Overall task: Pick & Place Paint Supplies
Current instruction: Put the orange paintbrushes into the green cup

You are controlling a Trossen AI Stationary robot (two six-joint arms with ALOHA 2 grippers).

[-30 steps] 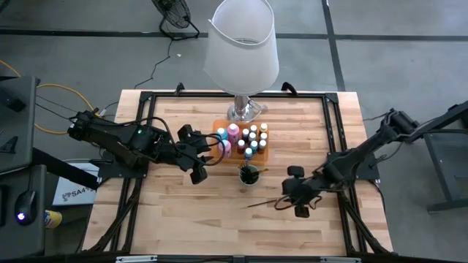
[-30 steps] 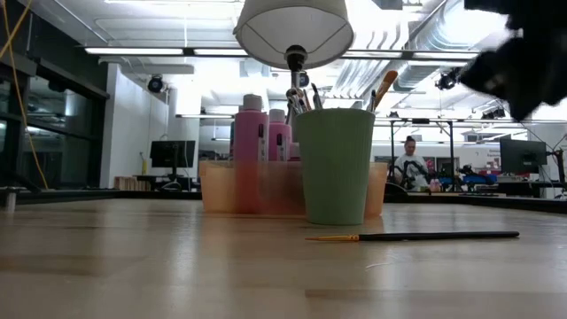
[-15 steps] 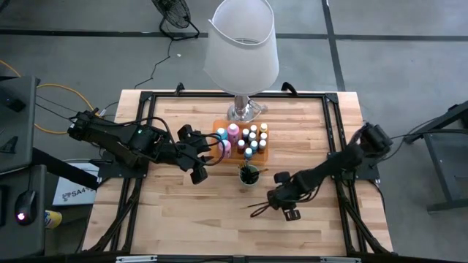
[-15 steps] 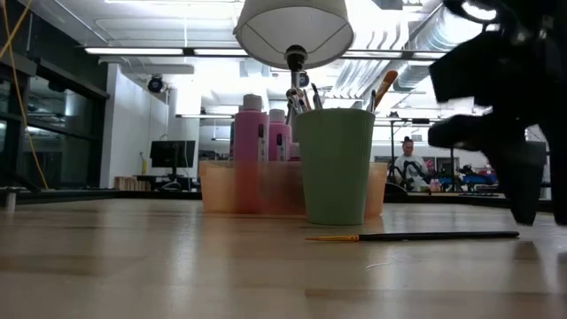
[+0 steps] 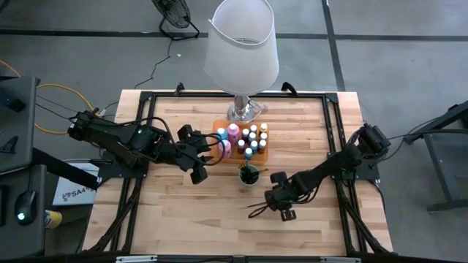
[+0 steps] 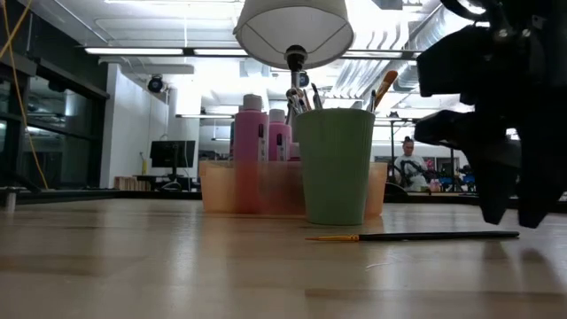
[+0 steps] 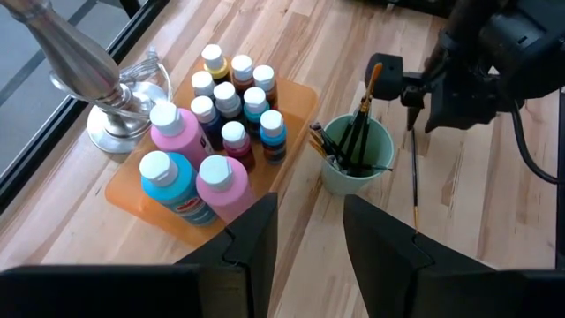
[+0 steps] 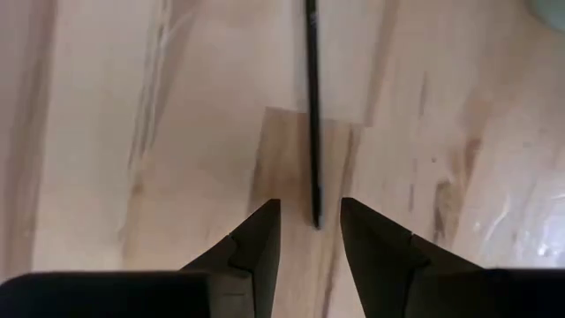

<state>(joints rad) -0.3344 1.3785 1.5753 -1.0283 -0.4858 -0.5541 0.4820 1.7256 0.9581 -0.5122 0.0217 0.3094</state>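
Note:
A thin dark-handled brush (image 6: 425,236) with a yellow tip lies flat on the wood, near the table's middle. My right gripper (image 5: 281,207) hangs open just above its handle end (image 8: 314,208), one finger on either side, not touching it (image 6: 512,213). The green cup (image 5: 248,175) holds several brushes. Behind it, the orange tray (image 7: 298,95) holds small paint bottles and taller pink and teal bottles. My left gripper (image 5: 201,155) waits open to the left of the tray, above the table.
The white-shaded lamp (image 5: 241,44) stands on its metal base (image 5: 245,111) right behind the tray. A black frame (image 5: 333,131) runs round the table. Bare wood lies in front of the cup and to the left of the brush. A person shows far off in the room (image 6: 409,159).
My right gripper has come down from a little way above the table to just over the brush's handle end. The brush has not moved.

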